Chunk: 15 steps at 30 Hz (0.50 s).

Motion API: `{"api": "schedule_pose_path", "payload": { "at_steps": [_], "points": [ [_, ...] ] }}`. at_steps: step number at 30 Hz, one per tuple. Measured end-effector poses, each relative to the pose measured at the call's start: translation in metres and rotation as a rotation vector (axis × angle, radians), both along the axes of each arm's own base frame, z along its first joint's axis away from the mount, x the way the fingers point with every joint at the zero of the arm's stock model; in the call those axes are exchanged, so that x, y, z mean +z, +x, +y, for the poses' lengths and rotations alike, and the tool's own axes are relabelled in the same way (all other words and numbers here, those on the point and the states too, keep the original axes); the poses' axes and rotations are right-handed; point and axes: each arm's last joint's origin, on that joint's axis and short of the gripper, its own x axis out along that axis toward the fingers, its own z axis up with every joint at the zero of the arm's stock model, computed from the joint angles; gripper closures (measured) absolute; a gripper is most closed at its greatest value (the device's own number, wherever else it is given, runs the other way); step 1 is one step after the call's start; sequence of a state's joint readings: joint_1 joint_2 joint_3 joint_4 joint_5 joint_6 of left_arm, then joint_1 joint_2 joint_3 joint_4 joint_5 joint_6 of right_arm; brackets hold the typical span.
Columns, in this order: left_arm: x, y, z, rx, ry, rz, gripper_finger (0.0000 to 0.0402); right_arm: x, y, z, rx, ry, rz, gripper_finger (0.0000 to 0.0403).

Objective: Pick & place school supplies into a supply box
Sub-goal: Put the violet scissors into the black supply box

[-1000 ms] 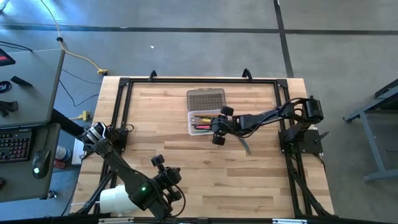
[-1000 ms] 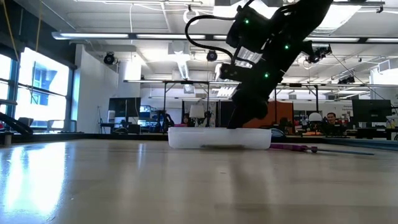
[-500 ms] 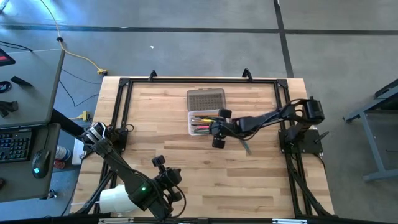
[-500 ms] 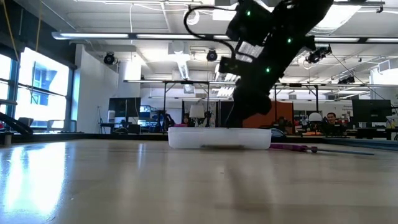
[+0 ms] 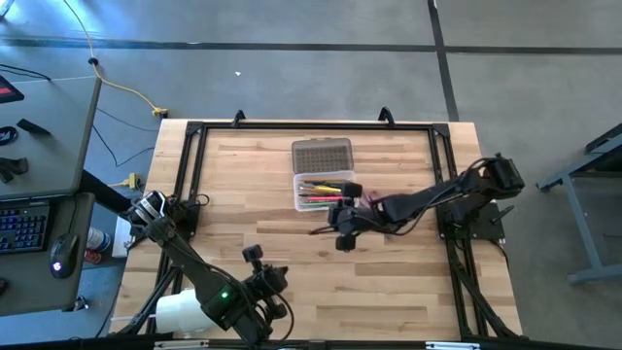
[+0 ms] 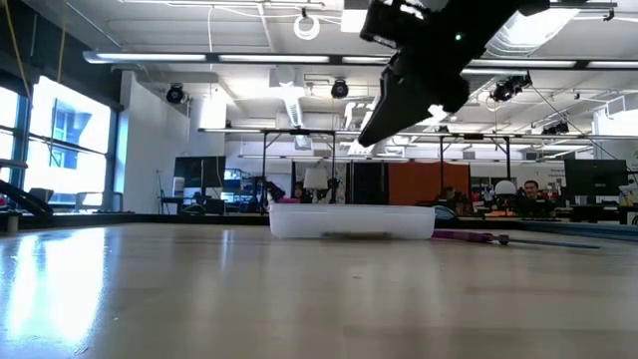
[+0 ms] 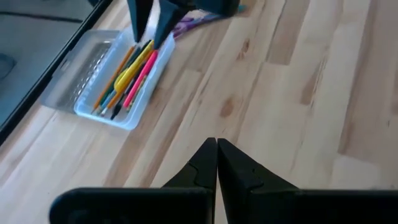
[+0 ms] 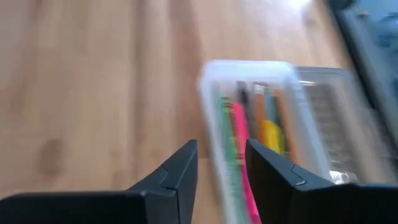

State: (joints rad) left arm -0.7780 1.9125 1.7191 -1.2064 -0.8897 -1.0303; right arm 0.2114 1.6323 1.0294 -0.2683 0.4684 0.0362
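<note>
Wooden table point(image 5: 292, 262) | right arm (fingers point(image 8: 180, 171) apart) raised beside supply box point(image 5: 322, 193)

Clear supply box point(image 7: 93, 74), ribbed grey lid point(image 5: 322, 154)

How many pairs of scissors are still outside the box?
1: the purple-handled scissors lie on the table beside the supply box, close to the right claw. The arm partly hides that area, so others may be covered.

Grey concrete floor point(image 5: 292, 78), bright windows point(image 6: 60, 130)
</note>
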Motion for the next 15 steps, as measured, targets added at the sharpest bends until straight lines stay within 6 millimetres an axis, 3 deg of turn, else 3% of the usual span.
{"api": "schedule_pose_path", "payload": {
  "at_steps": [6, 15],
  "points": [
    [0.002, 0.005, -0.004, -0.052, 0.020, -0.022, 0.0355, 0.009, -0.011, 0.012, 0.057, 0.055, 0.018, 0.0284],
    [0.004, 0.025, 0.008, -0.028, -0.014, -0.067, 0.0355, 0.013, -0.040, 0.007, -0.164, 0.084, 0.136, 0.0284]
  ]
}}
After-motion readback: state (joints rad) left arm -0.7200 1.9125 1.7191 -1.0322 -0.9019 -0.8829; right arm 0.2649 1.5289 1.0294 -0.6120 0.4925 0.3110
